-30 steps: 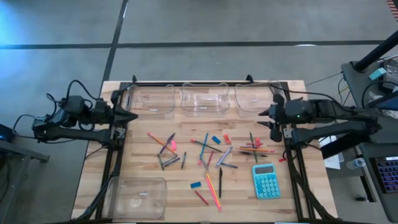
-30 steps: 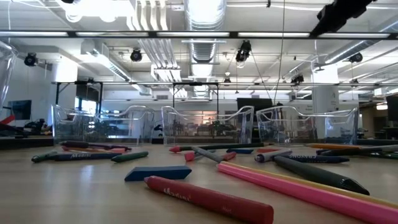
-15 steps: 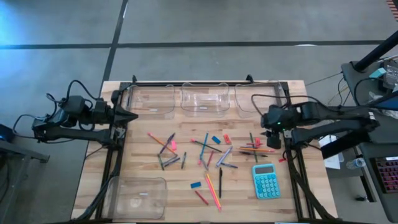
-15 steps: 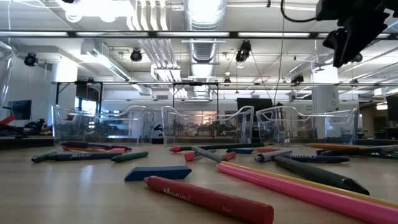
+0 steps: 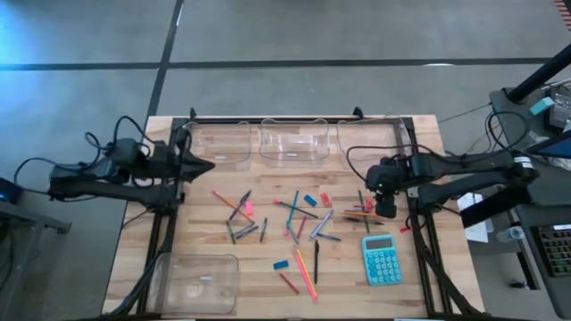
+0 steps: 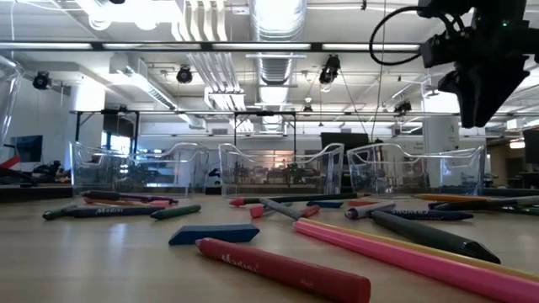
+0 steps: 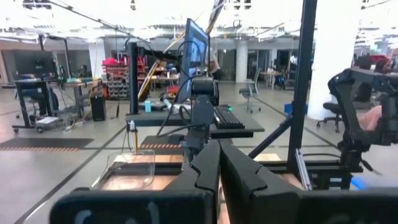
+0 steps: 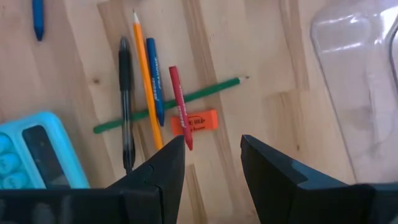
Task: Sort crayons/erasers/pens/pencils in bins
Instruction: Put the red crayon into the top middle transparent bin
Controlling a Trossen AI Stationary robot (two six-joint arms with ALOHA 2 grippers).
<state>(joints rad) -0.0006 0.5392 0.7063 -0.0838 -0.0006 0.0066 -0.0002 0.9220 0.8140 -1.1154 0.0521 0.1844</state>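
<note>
Crayons, pens, pencils and erasers (image 5: 303,218) lie scattered flat on the middle of the wooden table. Three clear bins (image 5: 292,141) stand along the far edge, and another bin (image 5: 198,281) sits at the near left. My right gripper (image 8: 211,158) hangs open, pointing steeply down above the right-hand cluster. Below it lie an orange eraser (image 8: 199,121), a red crayon (image 8: 180,107), a green pencil (image 8: 217,88), an orange pencil (image 8: 144,74) and a black pen (image 8: 125,102). It touches none of them. My left gripper (image 5: 207,166) is shut and level, over the table's left edge.
A teal calculator (image 5: 382,259) lies at the near right, beside the cluster under my right gripper. In the low view a red crayon (image 6: 282,269), a blue eraser (image 6: 215,234) and a pink pencil (image 6: 413,257) lie nearest the front edge. Black frame rails (image 5: 165,241) run along both table sides.
My right gripper has tipped from a slant to pointing steeply down. It has sunk and moved toward the table's near side, over the right-hand cluster. My left gripper has slid a little toward the table's middle, still level and shut. No object has moved.
</note>
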